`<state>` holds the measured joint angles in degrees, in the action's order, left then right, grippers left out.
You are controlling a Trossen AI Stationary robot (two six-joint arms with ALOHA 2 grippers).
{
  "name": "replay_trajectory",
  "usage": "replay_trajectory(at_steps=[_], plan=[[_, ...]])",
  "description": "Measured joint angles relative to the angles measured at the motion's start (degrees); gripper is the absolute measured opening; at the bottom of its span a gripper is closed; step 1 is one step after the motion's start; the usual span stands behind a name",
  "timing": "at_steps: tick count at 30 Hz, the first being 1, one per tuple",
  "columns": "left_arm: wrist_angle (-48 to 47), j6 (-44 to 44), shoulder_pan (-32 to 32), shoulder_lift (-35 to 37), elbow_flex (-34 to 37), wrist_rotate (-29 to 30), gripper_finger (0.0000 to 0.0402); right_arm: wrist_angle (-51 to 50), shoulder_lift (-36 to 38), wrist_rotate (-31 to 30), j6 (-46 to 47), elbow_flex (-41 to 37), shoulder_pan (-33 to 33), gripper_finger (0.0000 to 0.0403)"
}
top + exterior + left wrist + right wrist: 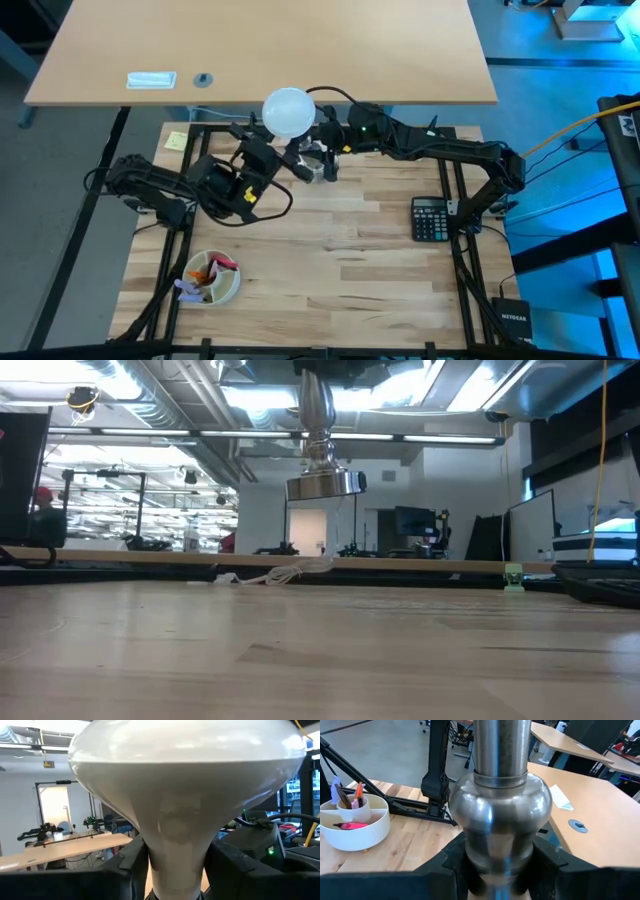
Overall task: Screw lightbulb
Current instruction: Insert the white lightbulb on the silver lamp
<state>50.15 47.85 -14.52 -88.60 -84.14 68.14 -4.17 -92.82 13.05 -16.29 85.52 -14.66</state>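
The white matte lightbulb (288,112) is held up over the table's far middle, dome up, and fills the left wrist view (185,780). My left gripper (272,150) is shut on it. The shiny silver stand (322,450) hangs upright with its flared foot (325,485) clear of the tabletop. My right gripper (328,145) is shut on its stem (500,815). The arms hide where the bulb's base and the stand's socket meet. My left gripper pinches the lightbulb's narrow neck (175,855), below the dome, between its two fingers (125,867), one on each side. The fingers come level, from the table's left. The bulb stands upright, dome up, lifted clear of the table. My right gripper pinches the stand's stem at the rounded bulge (500,845) between its two fingers (547,865), lying across the stem. The fingers come level, from the table's right. The stand hangs upright, its foot (325,485) clear of the tabletop.
A black calculator (433,218) lies at the right. A white divided bowl with pens (212,277) stands at the near left. A yellow note (176,140) lies at the far left corner. A tan desk (260,50) stands beyond the far edge.
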Motion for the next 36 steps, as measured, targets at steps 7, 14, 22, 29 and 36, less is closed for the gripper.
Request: replay_trajectory(at_steps=[7, 14, 22, 29, 36], plan=[[-1.8, 0.5, -0.4, 0.0, -0.1, -0.2, 0.0142, -0.1, 0.0, 3.3, 0.1, 0.0, 0.0, 0.0139], [-5.0, -0.7, -3.1, 0.1, -0.2, -3.4, 0.0142, -0.8, 0.7, 14.6, 0.6, 0.0, 0.6, 0.0139], [-19.2, -10.3, -5.4, 3.1, -0.2, -10.5, 0.0142, -1.7, 0.7, 23.0, -0.4, -0.1, 4.2, 0.0139], [-43.2, -30.5, -3.4, 9.7, -0.2, -27.8, 0.0142, -4.2, 0.7, 26.7, 0.2, -0.2, 6.6, 0.0139], [-52.4, -33.5, 1.3, 12.9, -0.2, -53.2, 0.0142, -4.9, 0.7, 29.2, -0.5, -0.2, 8.6, 0.0139]])
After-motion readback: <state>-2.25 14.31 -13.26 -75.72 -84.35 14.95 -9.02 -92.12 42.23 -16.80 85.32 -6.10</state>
